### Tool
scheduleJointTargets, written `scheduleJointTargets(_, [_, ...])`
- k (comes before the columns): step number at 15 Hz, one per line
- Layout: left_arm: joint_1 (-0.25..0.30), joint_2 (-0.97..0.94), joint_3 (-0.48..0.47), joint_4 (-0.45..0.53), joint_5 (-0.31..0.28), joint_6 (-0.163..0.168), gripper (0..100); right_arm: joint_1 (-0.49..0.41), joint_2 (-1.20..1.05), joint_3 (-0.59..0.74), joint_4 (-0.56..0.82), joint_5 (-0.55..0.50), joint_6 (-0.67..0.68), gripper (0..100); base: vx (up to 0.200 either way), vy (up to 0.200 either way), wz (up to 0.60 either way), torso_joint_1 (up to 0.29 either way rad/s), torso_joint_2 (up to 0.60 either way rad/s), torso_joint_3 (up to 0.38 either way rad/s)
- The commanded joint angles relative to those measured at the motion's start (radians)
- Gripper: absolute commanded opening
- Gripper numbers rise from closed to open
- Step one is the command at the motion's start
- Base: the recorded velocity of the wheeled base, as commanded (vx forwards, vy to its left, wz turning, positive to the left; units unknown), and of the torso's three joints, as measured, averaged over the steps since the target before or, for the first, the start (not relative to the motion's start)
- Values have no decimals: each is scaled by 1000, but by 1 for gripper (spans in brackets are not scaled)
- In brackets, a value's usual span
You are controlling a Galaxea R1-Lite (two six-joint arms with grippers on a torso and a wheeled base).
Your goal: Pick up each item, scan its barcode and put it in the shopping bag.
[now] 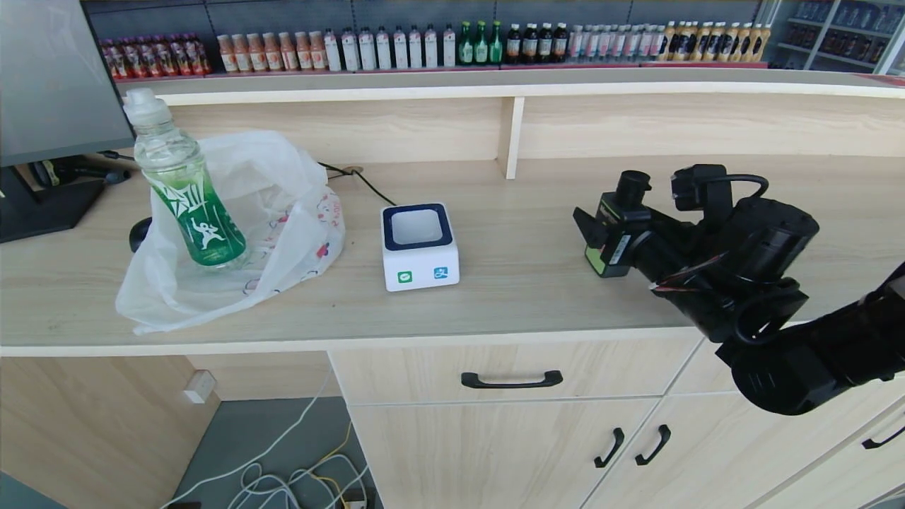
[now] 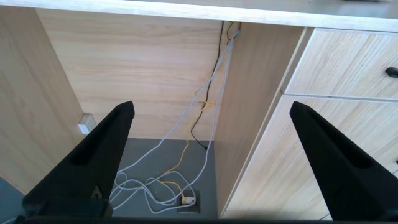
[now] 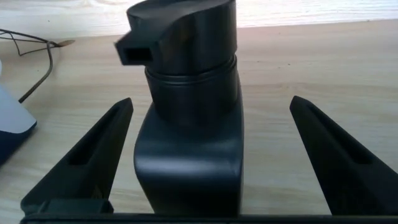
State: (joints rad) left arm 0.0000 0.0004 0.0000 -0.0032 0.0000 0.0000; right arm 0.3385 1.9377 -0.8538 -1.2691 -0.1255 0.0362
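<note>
A black bottle (image 1: 614, 237) with a black pump cap, a green base and a white barcode label stands on the wooden counter (image 1: 523, 297) at the right. My right gripper (image 1: 609, 232) is open around it, one finger on each side. In the right wrist view the bottle (image 3: 186, 124) sits between the spread fingers (image 3: 93, 155) with gaps on both sides. A white scanner box (image 1: 419, 247) with a dark blue rim sits mid-counter. At the left, a clear bottle with a green label (image 1: 191, 205) stands in the white shopping bag (image 1: 283, 198). My left gripper (image 2: 211, 109) is open in front of the counter.
A monitor (image 1: 56, 78) stands at the back left. A black cable (image 1: 360, 180) runs behind the scanner box. An upright divider (image 1: 512, 134) splits the counter's back wall. Drink shelves (image 1: 459, 42) line the background. Drawers with black handles (image 1: 511, 380) lie below, and loose cables (image 2: 168, 180) on the floor.
</note>
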Motion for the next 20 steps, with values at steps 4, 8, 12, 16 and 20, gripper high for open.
scheduleJointTargets(4, [0, 0, 0, -1, 0, 0, 100, -1, 26, -5, -1, 0, 1, 100, 0, 0, 0, 0, 0, 0])
scheduleJointTargets(8, [0, 0, 0, -1, 0, 0, 100, -1, 38, -2, -3, -2, 4, 100, 0, 0, 0, 0, 0, 0])
scheduleJointTargets(12, [0, 0, 0, -1, 0, 0, 100, -1, 46, -1, -7, -2, 4, 100, 0, 0, 0, 0, 0, 0])
scheduleJointTargets(16, [0, 0, 0, -1, 0, 0, 100, -1, 57, 2, -24, -2, 5, 100, 0, 0, 0, 0, 0, 0])
scheduleJointTargets(20, [0, 0, 0, -1, 0, 0, 100, 0, 55, 4, -30, -2, 4, 0, 0, 0, 0, 0, 0, 0])
